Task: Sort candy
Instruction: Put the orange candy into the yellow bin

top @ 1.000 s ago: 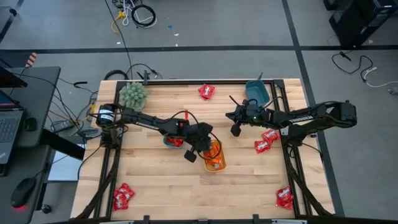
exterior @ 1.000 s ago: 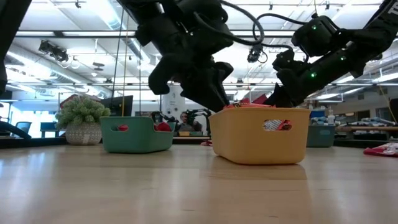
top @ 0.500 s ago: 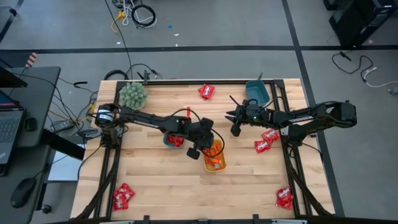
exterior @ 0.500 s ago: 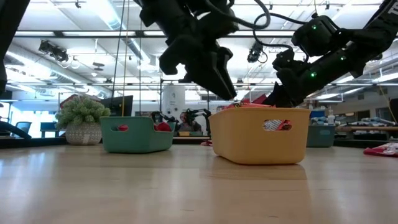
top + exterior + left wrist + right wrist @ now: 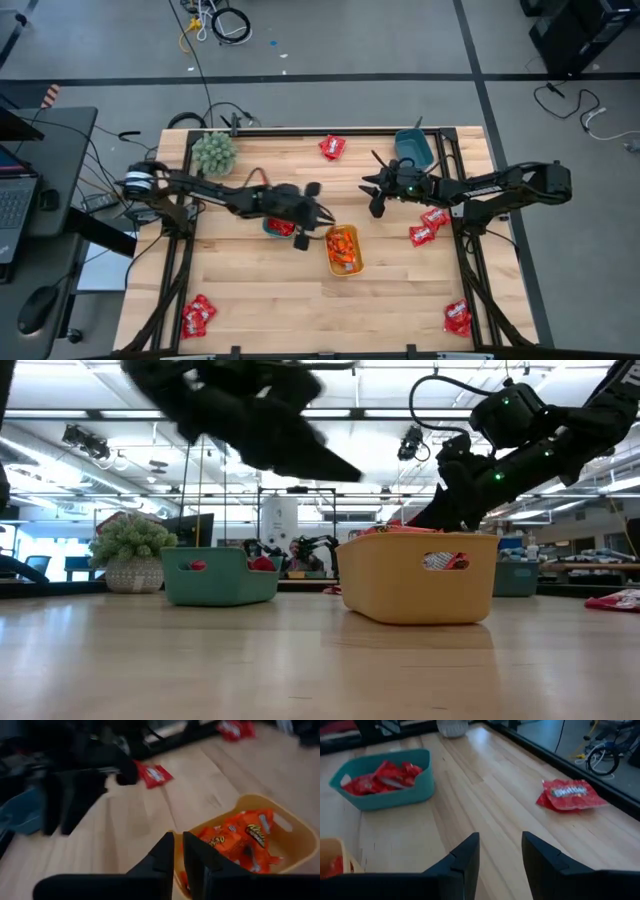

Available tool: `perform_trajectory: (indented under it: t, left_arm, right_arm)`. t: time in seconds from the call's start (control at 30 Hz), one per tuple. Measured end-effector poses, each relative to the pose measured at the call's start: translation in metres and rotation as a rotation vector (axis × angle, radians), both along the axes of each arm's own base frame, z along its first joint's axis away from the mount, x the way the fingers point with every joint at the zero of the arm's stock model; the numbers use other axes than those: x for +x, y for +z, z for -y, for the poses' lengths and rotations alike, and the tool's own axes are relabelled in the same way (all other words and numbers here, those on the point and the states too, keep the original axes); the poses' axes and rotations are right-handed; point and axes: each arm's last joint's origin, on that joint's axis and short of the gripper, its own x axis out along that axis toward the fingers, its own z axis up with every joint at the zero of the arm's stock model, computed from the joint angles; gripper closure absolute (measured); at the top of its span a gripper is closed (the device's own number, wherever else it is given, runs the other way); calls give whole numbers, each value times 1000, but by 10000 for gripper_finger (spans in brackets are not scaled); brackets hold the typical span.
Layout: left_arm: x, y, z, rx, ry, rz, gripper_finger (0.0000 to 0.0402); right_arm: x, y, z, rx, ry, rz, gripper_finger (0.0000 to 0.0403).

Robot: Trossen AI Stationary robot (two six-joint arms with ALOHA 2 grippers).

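Grey floor (image 5: 330, 40) with loose cables (image 5: 225, 22), desk and laptop (image 5: 15, 200) beside the bench (image 5: 260, 300), bright ceiling lights (image 5: 90, 445).

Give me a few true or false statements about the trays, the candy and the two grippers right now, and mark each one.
1. The yellow tray holds orange candy. True.
2. The teal tray is empty. False: it holds red candy.
3. The right gripper is open with nothing between its fingers. True.
4. The left gripper grips a red candy. False: its fingers are nearly shut and hold nothing.
5. The green plant sits inside the blue tray. False: it stands at the opposite far corner.
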Motion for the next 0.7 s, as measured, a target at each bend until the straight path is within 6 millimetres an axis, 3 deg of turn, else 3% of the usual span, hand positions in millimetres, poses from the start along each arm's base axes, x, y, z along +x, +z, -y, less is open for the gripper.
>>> perform_trajectory:
  t: [0.13, 0.4, 0.7]
  left_arm:
    - [-28, -10, -7, -46, 37, 127, 364]
    - [-71, -30, -23, -135, 7, 323, 364]
    - [-96, -47, -42, -92, 68, 339, 365]
  right_arm:
    - [12, -1, 3, -8, 3, 3, 279]
    - [58, 5, 27, -81, -22, -70, 270]
    - [95, 10, 100, -51, -156, -264, 217]
